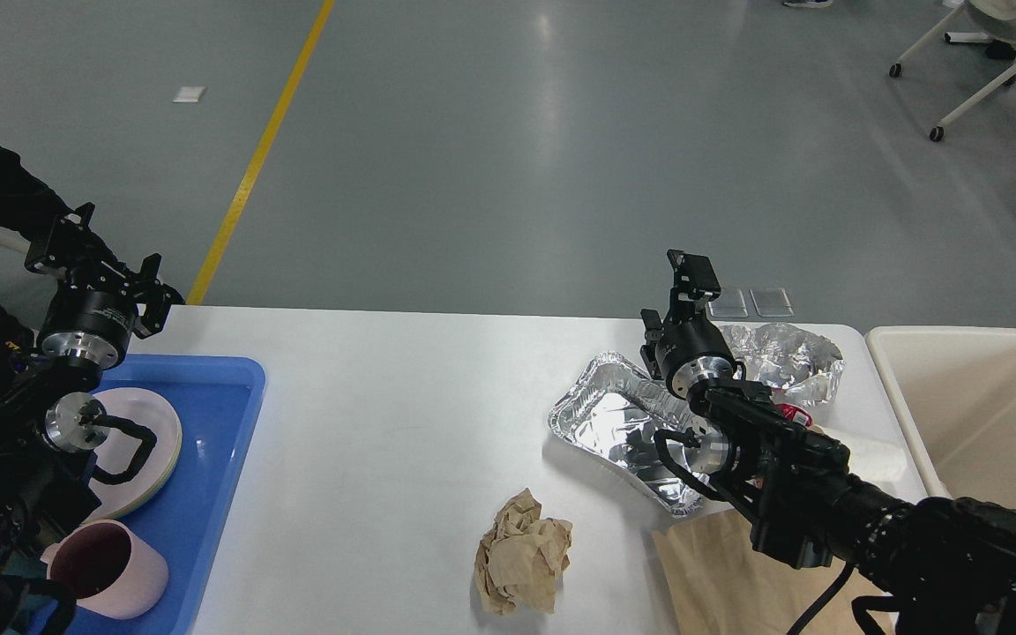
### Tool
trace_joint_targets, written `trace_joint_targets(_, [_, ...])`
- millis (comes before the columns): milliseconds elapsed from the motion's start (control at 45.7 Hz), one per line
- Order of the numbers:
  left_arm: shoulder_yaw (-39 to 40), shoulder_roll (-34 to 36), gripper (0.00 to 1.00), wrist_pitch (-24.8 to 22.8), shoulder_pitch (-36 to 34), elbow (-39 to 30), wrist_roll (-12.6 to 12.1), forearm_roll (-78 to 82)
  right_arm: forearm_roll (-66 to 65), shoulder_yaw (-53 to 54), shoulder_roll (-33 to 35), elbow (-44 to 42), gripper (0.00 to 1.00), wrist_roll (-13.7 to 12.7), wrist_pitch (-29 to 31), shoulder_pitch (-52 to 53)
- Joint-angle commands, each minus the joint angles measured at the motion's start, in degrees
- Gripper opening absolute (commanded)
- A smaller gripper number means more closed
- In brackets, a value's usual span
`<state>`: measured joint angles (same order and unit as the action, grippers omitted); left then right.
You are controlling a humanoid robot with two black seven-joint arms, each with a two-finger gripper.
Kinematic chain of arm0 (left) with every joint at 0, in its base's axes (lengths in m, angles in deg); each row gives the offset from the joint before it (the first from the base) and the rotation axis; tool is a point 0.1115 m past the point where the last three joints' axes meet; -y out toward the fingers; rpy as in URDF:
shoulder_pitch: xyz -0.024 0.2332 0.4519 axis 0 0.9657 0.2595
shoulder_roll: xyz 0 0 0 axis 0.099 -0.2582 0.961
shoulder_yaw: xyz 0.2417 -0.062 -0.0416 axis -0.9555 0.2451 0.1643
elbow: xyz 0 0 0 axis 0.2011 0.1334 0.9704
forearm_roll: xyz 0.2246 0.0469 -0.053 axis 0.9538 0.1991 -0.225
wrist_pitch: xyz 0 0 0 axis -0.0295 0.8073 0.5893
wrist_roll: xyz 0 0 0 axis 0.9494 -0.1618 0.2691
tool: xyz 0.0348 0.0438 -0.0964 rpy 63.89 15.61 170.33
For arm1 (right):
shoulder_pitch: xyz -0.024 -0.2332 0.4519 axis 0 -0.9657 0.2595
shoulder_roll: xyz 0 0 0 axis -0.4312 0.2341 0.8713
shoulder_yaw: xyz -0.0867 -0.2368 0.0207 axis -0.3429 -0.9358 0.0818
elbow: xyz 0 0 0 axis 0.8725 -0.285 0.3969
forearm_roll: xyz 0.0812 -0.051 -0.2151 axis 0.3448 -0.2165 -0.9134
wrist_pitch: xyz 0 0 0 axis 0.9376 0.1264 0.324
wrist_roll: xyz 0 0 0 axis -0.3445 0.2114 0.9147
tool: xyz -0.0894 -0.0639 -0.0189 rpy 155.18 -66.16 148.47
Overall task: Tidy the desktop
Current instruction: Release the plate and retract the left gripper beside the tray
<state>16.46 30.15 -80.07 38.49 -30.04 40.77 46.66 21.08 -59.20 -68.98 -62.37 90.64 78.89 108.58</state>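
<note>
On the white table: litter lies to the right, dishes to the left, a bare stretch between.
Desktop [384, 414]: large white top with rounded corners, filling the lower half of the view, grey floor beyond its far edge.
Blue tray [217, 441]: at the table's left end, sitting on the surface.
Pink plate [142, 445]: inside the tray, on top of at least one more plate, partly hidden by the left arm.
Pink mug [115, 573]: in the tray's near part, upright, mouth open upward.
Left gripper [93, 265]: raised above the tray's far left corner, over the table's far left edge; dark and seen from behind, the fingers apart. Nothing visible in it.
Right gripper [691, 280]: raised above the far edge of the table, over the foil trays; seen end-on and dark, finger state can't be told, no object seen in it.
Foil tray [618, 423]: flat on the table right of centre, shiny, rim dented; the right arm crosses its right side.
Crumpled foil container [786, 357]: behind and right of the foil tray, near the far right corner.
Crumpled brown paper [521, 556]: near the front edge, apart from the foil tray.
Brown paper bag [720, 573]: flat at the front right, partly under the right arm.
Cream bin [984, 406]: just off the table's right end, open top.
</note>
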Motion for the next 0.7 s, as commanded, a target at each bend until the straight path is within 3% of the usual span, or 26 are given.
trace_joint_targets(0, [0.2, -0.3, 0.96, -0.1, 0.8, 0.0, 0.1, 0.0, 0.0, 0.0, 0.0, 0.0, 1.00, 0.0, 0.0, 0.0])
trace_joint_targets(197, [0.3, -0.5, 0.96, -0.1, 0.9, 0.0, 1.3, 0.0, 0.0, 0.0, 0.0, 0.0, 1.00, 0.0, 0.0, 0.0])
trace_joint_targets(415, [0.0, -0.7, 0.96, -0.1, 1.1, 0.0, 5.6, 0.0, 0.0, 0.0, 0.0, 0.0, 1.00, 0.0, 0.0, 0.0])
trace_joint_targets(678, [-0.1, -0.7, 0.96, -0.1, 1.1, 0.0, 5.7, 0.0, 0.0, 0.0, 0.0, 0.0, 1.00, 0.0, 0.0, 0.0])
